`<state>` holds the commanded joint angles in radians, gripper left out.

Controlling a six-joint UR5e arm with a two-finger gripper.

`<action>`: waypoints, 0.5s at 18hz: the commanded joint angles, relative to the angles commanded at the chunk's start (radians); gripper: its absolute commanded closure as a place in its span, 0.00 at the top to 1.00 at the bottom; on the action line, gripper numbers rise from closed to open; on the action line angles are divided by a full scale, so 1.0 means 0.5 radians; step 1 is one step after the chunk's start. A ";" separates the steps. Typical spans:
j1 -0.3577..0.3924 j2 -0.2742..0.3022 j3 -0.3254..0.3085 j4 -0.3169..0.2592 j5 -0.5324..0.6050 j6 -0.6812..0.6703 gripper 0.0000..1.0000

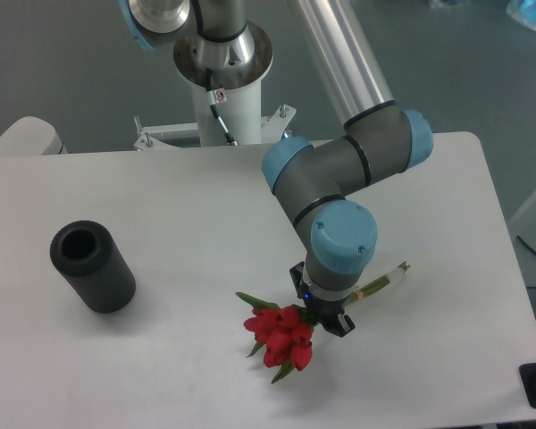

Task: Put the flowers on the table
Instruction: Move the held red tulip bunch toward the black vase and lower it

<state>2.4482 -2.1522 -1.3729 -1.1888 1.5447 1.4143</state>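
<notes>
the flowers [281,336] lie low over the near middle-right part of the table [188,206], their red blooms bunched toward the near left and the thin green stems running up and to the right, where the pale stem ends poke out past the arm's wrist. a few green leaves stick out around the red heads, one to the left and one toward the near edge.

the gripper [326,319] points straight down, right over the stretch of stem just behind the blooms. the blue-capped wrist hides most of it from above, so only dark finger parts show at its near edge, touching or just beside the red heads. the stems pass under the wrist and come out on both sides, so the bunch sits at the jaws, and they are clamped on the stems. whether the blooms rest on the tabletop or hang just above it is unclear.

well apart, on the left side of the table, a black hollow cylinder [94,266] stands upright with its open end facing up.
</notes>
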 joint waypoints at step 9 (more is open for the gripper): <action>-0.003 0.064 -0.067 -0.028 0.006 -0.043 0.04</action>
<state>2.4467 -2.1200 -1.4066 -1.2026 1.5478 1.3929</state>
